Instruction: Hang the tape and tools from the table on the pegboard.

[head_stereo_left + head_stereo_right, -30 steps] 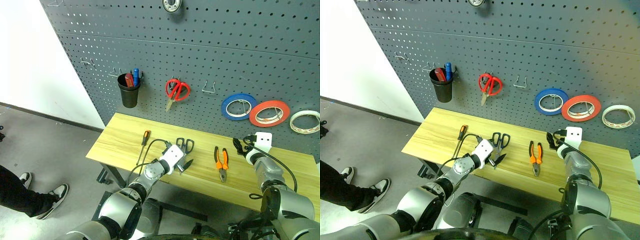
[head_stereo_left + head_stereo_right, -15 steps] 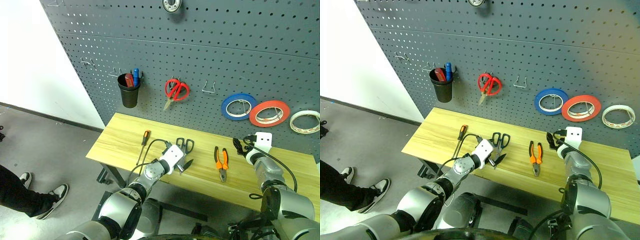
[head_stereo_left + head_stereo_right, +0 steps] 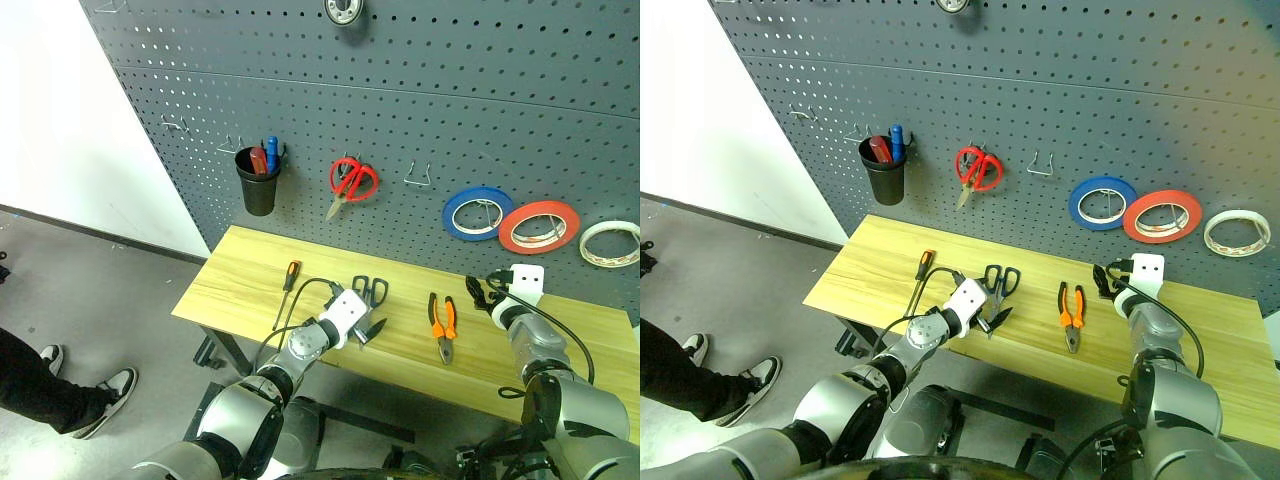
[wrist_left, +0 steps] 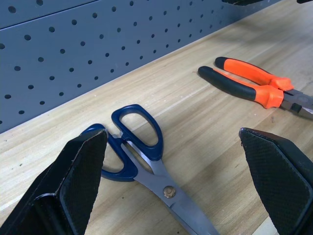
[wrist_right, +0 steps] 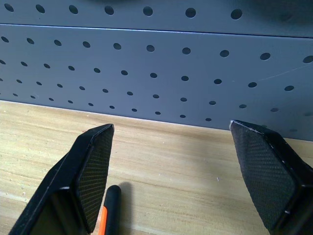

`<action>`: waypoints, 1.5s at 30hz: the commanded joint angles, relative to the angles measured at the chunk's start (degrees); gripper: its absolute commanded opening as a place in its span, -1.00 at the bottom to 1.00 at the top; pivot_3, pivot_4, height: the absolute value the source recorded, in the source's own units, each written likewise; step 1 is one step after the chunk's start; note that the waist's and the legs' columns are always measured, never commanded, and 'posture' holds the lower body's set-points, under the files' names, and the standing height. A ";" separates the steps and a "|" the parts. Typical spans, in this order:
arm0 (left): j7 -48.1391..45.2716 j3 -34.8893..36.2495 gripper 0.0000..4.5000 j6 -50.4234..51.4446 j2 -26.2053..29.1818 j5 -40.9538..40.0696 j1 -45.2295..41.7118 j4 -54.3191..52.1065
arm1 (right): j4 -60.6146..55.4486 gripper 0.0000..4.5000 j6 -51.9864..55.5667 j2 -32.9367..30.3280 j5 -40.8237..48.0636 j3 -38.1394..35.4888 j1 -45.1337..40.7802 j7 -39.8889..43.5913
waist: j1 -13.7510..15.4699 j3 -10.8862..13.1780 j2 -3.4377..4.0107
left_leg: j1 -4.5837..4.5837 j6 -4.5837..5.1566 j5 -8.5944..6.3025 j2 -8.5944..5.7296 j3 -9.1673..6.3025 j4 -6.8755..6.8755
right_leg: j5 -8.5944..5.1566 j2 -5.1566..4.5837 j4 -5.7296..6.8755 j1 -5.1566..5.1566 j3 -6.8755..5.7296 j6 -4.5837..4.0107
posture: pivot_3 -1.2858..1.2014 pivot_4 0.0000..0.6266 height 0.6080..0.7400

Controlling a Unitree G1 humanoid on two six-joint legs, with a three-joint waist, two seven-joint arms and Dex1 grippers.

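The blue-handled scissors [image 3: 370,290] lie on the light wood table [image 3: 240,275], handles toward the pegboard [image 3: 400,90]. My left gripper [image 3: 371,329] hovers open just in front of them; in the left wrist view the scissors [image 4: 134,147] sit between its spread fingers [image 4: 80,171]. The orange-and-black pliers [image 3: 442,322] lie to the right, the slim screwdriver [image 3: 288,278] to the left. My right gripper [image 3: 481,293] stands open near the pegboard's foot, right of the pliers, with nothing in it [image 5: 171,127]. The whitish tape [image 3: 610,243] hangs on the pegboard at far right.
On the pegboard hang a black cup [image 3: 257,182] with pens, red-handled scissors [image 3: 353,181], a bare wire hook [image 3: 418,178], a blue roll [image 3: 478,212] and a red-orange roll [image 3: 539,226]. A person's legs and shoes [image 3: 60,385] show at lower left on the floor.
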 commanded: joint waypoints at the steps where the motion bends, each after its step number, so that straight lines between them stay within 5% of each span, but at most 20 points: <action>1: -0.04 0.63 1.00 -1.30 -1.71 0.39 -0.38 -0.50 | -1.01 0.76 -0.93 -0.19 -0.02 -0.63 -0.96 0.16 | 0.00 0.00 0.00 | 0.00 0.00 0.00 0.00 0.00 0.00 | 0.00 0.00 0.00 0.00 0.00 0.00 | 0.40 -1.00 0.64; 45: -0.04 0.63 1.00 -1.30 -1.71 0.40 -0.38 -0.50 | -1.01 0.76 -0.93 -0.19 -0.02 -0.63 -0.96 0.16 | 0.00 0.00 0.00 | 0.00 0.00 0.00 0.00 0.00 0.00 | 0.00 0.00 0.00 0.00 0.00 0.00 | 0.40 -1.00 0.64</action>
